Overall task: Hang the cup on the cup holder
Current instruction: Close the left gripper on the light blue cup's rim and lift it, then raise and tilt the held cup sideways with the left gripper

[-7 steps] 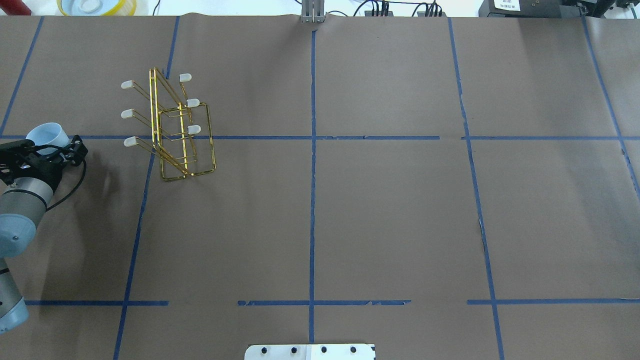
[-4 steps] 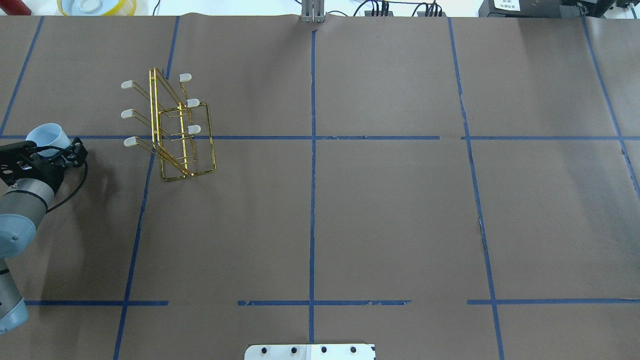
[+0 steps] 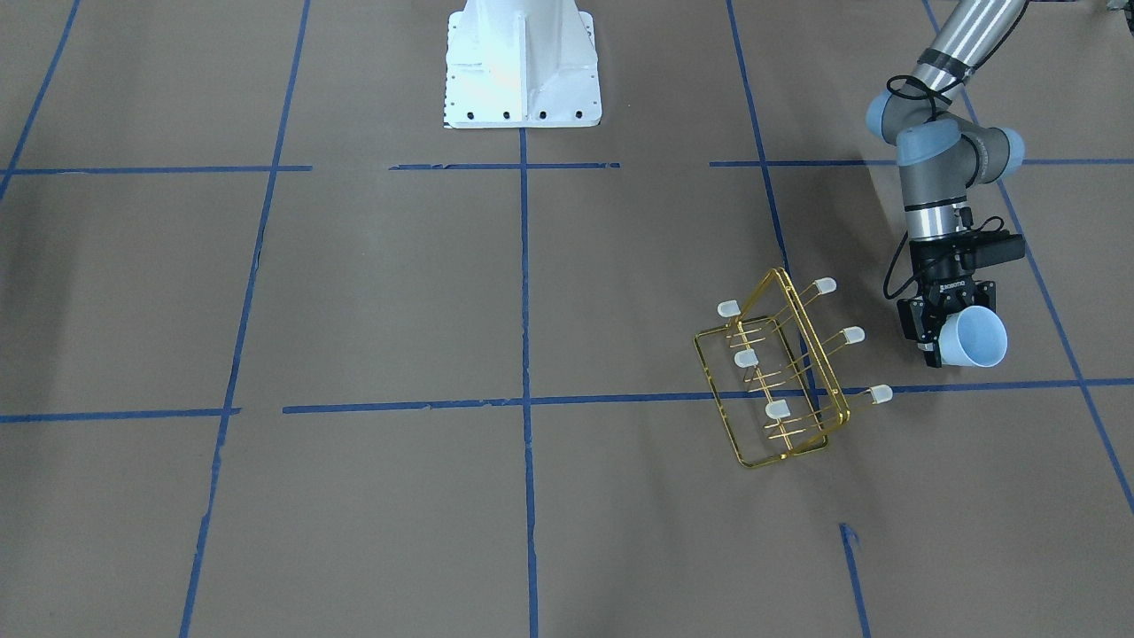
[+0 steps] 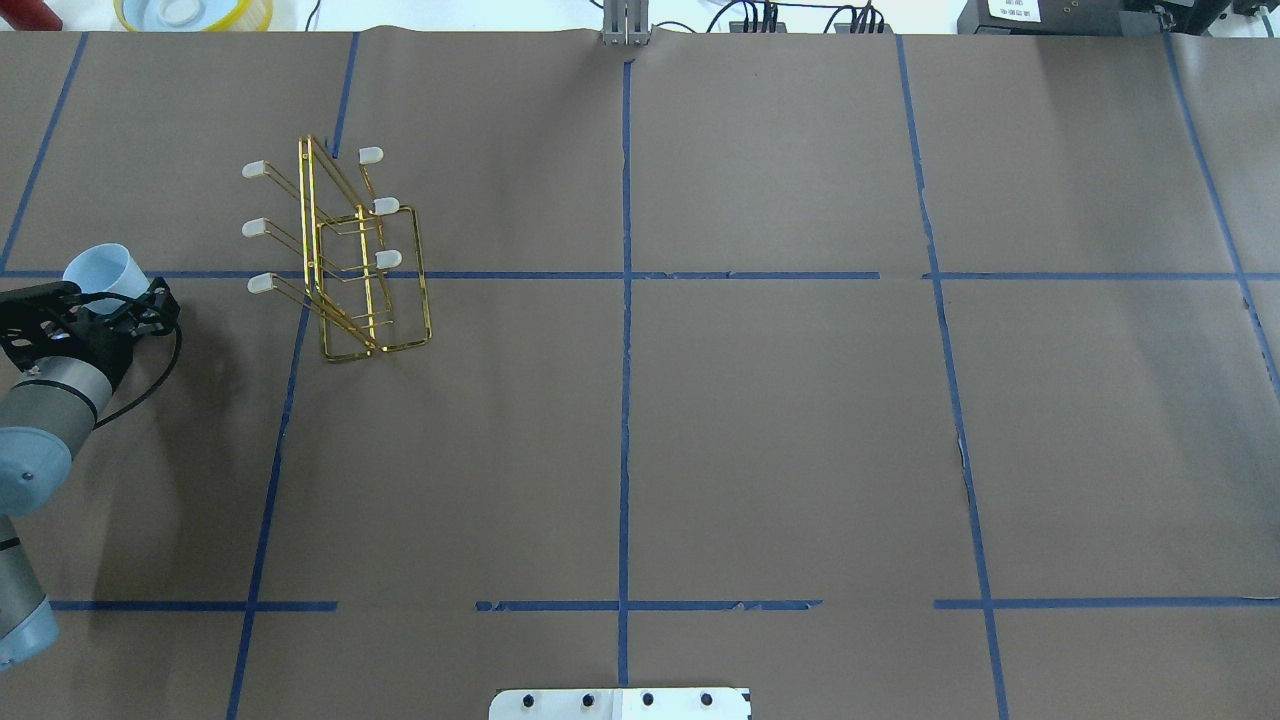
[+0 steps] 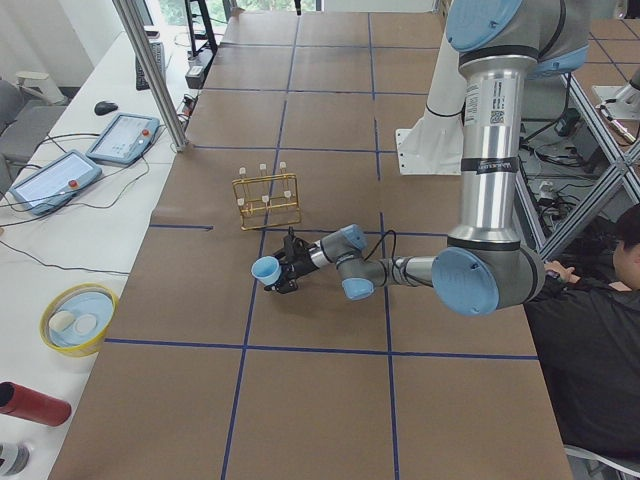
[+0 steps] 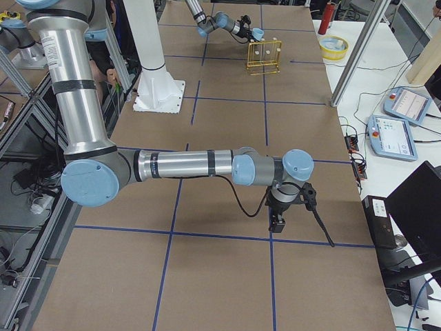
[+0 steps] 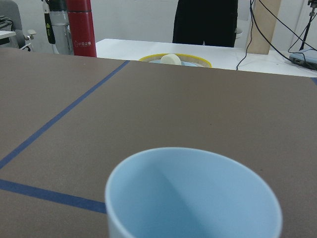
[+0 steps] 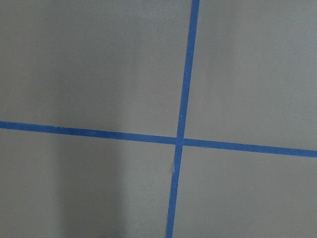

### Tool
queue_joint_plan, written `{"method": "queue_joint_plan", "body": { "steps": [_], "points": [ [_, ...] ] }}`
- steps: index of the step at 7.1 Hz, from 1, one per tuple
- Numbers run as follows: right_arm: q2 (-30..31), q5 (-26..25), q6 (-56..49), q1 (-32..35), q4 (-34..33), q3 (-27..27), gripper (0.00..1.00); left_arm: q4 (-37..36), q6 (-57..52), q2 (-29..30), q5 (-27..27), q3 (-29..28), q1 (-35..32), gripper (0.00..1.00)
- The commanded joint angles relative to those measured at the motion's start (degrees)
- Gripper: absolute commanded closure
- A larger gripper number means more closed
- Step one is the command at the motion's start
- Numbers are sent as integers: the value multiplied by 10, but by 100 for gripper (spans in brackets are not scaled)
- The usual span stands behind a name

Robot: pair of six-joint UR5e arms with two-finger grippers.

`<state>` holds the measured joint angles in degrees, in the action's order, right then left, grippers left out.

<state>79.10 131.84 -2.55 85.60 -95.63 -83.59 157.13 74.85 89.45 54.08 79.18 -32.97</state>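
The pale blue cup is held upright in my left gripper, which is shut on it, mouth pointing up. It also shows in the overhead view and fills the bottom of the left wrist view. The gold wire cup holder stands on the table to the right of the cup, a short gap away, with its white-capped prongs bare; it also shows in the front-facing view. My right gripper hangs low over the table far from both; it is open.
A yellow bowl and a red cylinder stand beyond the table's far left edge. The white robot base is at the table's near middle. A person sits by the robot's left side.
My left gripper with the cup has shifted slightly to the right, toward the holder. The holder has not moved.
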Motion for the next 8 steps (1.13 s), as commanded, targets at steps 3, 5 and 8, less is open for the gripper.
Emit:
{"method": "queue_joint_plan", "body": {
  "steps": [3, 5, 8],
  "points": [
    [0, 0, 0, 0, 0, 0, 0, -2, -223, -48, 17, 128, -12, 83],
    [0, 0, 0, 0, 0, 0, 0, 0, -293, -49, 11, 171, -37, 76],
    [0, 0, 0, 0, 0, 0, 0, -5, -349, -53, 10, 184, -47, 90]
  ]
}}
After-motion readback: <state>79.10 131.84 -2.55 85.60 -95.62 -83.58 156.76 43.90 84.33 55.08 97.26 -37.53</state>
